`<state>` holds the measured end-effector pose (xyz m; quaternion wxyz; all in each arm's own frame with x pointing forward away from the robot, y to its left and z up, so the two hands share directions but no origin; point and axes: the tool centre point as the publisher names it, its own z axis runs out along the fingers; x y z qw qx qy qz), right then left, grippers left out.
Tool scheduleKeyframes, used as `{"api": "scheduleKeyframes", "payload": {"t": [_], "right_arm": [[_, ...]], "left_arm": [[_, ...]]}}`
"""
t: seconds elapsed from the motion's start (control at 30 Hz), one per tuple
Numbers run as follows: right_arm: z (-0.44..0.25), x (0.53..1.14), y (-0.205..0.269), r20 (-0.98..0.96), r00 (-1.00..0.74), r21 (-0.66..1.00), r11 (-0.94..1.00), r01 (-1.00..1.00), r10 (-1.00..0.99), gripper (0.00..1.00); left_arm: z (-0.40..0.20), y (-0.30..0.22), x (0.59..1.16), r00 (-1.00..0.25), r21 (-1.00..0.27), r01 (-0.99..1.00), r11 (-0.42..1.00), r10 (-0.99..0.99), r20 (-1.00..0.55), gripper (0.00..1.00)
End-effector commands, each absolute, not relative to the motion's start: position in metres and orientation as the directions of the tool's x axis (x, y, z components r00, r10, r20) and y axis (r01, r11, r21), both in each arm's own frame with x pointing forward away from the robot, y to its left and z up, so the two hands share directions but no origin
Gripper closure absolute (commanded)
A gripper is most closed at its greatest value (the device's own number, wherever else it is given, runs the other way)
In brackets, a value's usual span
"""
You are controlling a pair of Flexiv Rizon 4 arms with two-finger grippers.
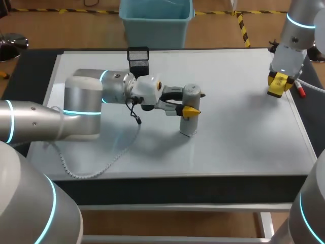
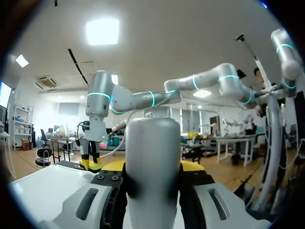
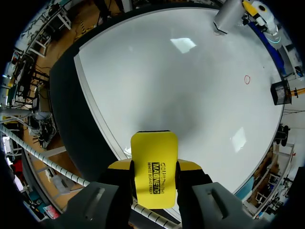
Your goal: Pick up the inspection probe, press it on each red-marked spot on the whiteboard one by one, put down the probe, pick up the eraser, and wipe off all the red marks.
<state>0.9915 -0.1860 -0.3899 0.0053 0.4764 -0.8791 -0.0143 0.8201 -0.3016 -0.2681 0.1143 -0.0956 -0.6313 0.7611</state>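
Left end effector (image 1: 189, 110) pinching grey probe (image 1: 191, 94), upright at frame centre on whiteboard (image 1: 238, 137); right end effector (image 3: 153, 175) clamped on yellow eraser (image 3: 153, 150), upper right; one red mark (image 3: 247, 79) well ahead of it.

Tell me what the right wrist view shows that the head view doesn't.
Only the right wrist view shows a red circle mark on the whiteboard, near the black mesh holder. Only the head view shows the coiled white cable trailing from the left arm across the board. Both show the yellow eraser clamped in the right gripper, the grey probe upright in the left gripper, and the holder.
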Motion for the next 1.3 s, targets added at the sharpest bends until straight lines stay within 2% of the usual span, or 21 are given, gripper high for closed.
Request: {"api": "scheduleKeyframes", "payload": {"t": [0.03, 1.3], "right_arm": [[-0.389, 0.992, -0.187, -0.001, -0.544, 0.031, 0.544, -0.839, -0.839, 1.00], [-0.389, 0.992, -0.187, -0.001, -0.544, 0.031, 0.544, -0.839, -0.839, 1.00]], "left_arm": [[-0.270, -0.304, 0.820, -0.956, -0.982, -0.054, -0.181, 0.293, -0.001, 1.00], [-0.283, -0.316, 0.827, -0.953, -0.981, -0.091, -0.172, 0.302, 0.036, 1.00]]}}
